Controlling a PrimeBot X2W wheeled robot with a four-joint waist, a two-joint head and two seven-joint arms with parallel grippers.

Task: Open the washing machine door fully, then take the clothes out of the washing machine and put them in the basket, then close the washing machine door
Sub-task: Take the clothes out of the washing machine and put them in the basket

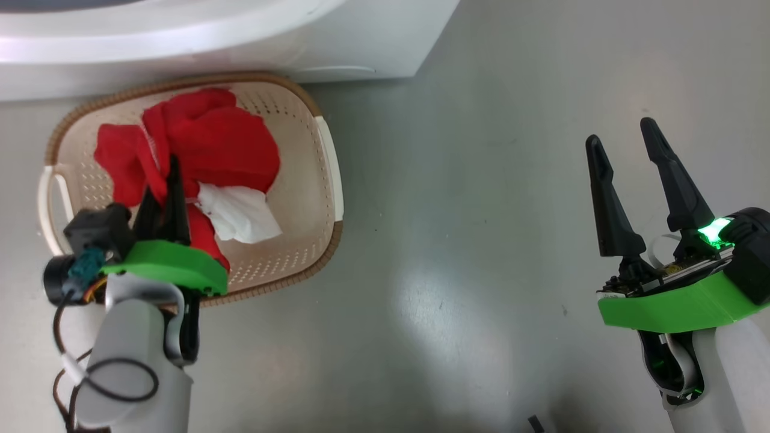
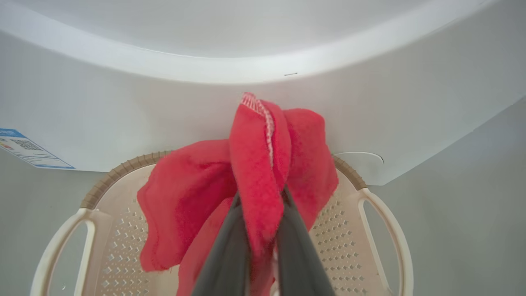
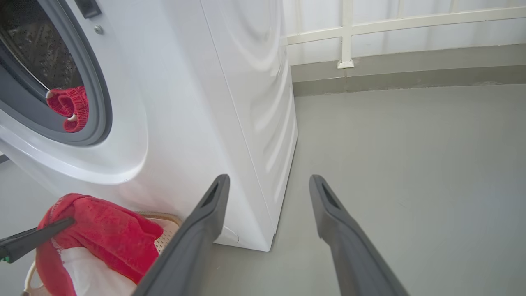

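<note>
— Plain grey floor (image 1: pixel 457 240), basket (image 1: pixel 328 156) on the left, close against the washing machine (image 1: pixel 240 36). The left gripper (image 1: pixel 162 180)?
— Clamped on a fold of the red clothes (image 1: pixel 210 138), just above the basket. Lower first, then part the fingers, so nothing drapes over the rim.
— The right gripper (image 1: pixel 620 131)?
— Spread, holding nothing, far right. A red knit piece (image 3: pixel 70 107) lies at the drum mouth (image 3: pixel 24 53).

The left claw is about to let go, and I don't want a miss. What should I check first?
1. Left claw shut on the clothes: ok.
2. Clothes over the basket: ok.
3. Right claw open, apart from the basket: ok.
4. Washing machine emptied: not ok, a red garment lies in its opening.
5. Washing machine door fully open: cannot tell.
</note>
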